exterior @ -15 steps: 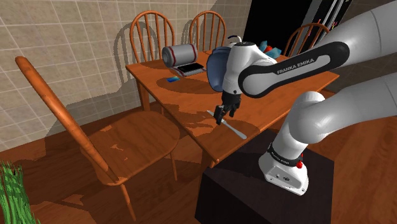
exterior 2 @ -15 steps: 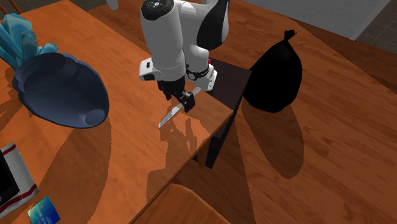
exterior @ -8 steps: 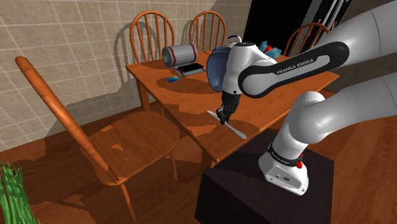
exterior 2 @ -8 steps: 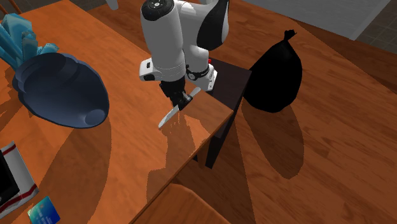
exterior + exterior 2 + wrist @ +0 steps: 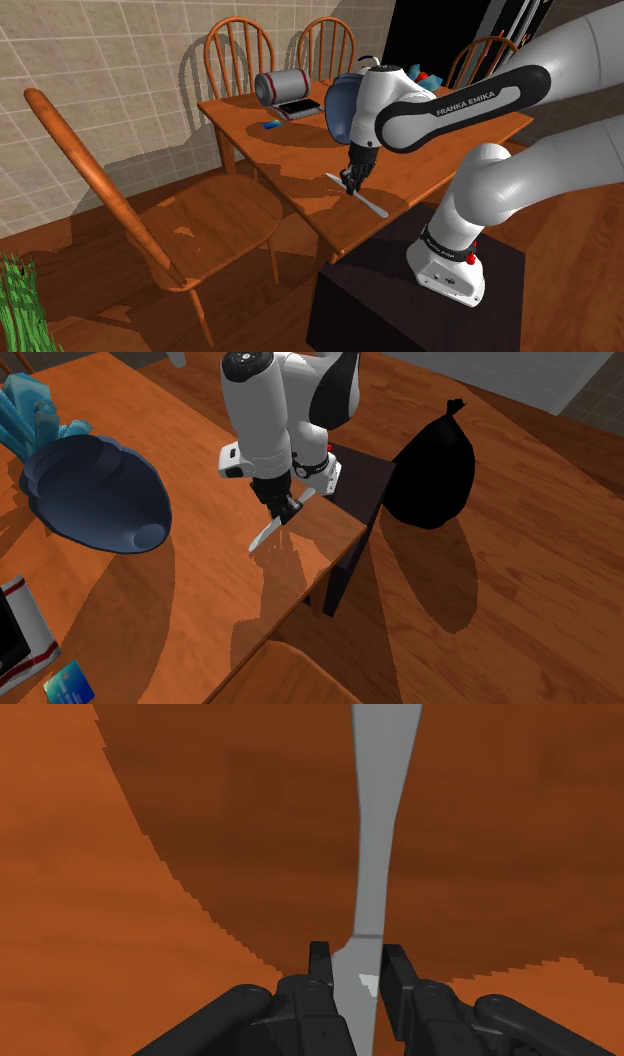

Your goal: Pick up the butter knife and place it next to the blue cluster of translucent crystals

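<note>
Grey and flat, the butter knife [image 5: 378, 854] lies on the wooden table [image 5: 200, 602] just right of centre in the shoulder view, with the gripper [image 5: 357, 966] pinching it between its 2 fingers where blade meets handle. It looks thin, stiff, light and likely slick, so a firm pinch there should stop it swivelling on the way to the blue crystals [image 5: 25, 407], upper left of the second exterior view.

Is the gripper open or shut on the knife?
Shut: the gripper has both fingers against the knife in the wrist view.
</note>
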You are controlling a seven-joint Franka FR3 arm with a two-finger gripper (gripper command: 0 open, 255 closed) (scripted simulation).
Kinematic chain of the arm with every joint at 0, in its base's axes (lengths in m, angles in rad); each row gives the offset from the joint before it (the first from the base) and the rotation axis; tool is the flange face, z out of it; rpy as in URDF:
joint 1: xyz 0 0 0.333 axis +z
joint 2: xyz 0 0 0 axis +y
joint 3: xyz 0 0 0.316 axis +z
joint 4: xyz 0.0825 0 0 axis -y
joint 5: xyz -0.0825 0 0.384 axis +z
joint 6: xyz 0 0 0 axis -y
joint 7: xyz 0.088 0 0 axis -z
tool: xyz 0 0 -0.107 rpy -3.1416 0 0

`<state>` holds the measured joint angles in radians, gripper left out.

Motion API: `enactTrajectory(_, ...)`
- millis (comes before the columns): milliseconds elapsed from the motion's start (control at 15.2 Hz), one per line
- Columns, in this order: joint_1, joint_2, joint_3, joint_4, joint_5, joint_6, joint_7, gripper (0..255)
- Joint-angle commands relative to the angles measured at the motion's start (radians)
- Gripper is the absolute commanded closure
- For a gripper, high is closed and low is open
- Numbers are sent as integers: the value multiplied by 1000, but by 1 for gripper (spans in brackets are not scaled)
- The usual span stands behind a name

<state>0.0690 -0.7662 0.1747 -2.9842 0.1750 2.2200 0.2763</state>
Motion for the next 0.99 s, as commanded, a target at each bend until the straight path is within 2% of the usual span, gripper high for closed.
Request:
enactTrajectory(0,-1,-14,-2,14,-3,-28,1,255)
enactTrajectory(924,-13,-116,-27,157,-33,-272,8,255)
